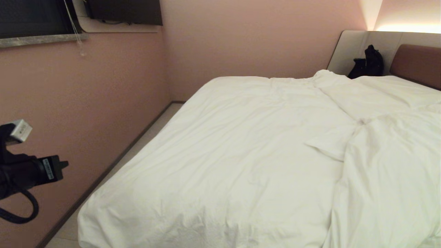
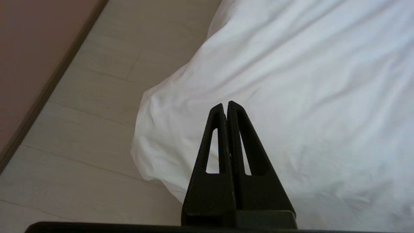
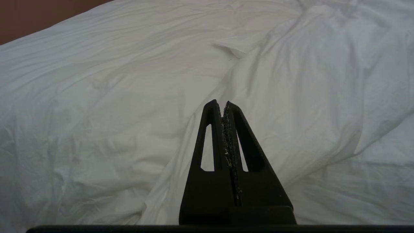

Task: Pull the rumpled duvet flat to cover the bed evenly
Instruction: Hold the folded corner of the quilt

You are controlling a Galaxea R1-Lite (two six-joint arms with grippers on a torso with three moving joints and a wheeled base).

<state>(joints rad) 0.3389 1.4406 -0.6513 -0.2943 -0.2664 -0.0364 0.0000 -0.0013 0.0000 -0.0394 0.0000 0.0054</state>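
The thick, puffy white duvet (image 1: 220, 151) in its creased cotton cover lies spread over most of the low double bed (image 1: 418, 63), reaching the near left corner, where it bulges over the edge and hangs toward the floor. On the right side of the bed the cloth is rumpled: a long raised fold runs from the headboard end down toward the near edge, with a small flat triangular flap (image 1: 327, 144) sticking out beside it. Whether the cloth right of that fold is more of the duvet doubled over or a separate layer is hard to tell from the head view. The padded headboard, beige with a brown panel, shows at the far right, and a black bag-like object (image 1: 368, 62) sits against it behind the bedding.

The left gripper (image 2: 225, 105) hangs above the duvet's near left corner (image 2: 152, 136), its two black triangular fingers pressed together with nothing between them. In the head view only the left arm's black wrist housing (image 1: 31, 168) shows, at the left edge in front of the pink wall (image 1: 103, 86).

The right gripper (image 3: 221, 104) points over the rumpled fold (image 3: 207, 129) on the bed, its fingers likewise clenched on nothing.

Pale plank flooring (image 2: 84, 113) runs between the bed and the wall, edged by a dark skirting strip (image 2: 48, 84).
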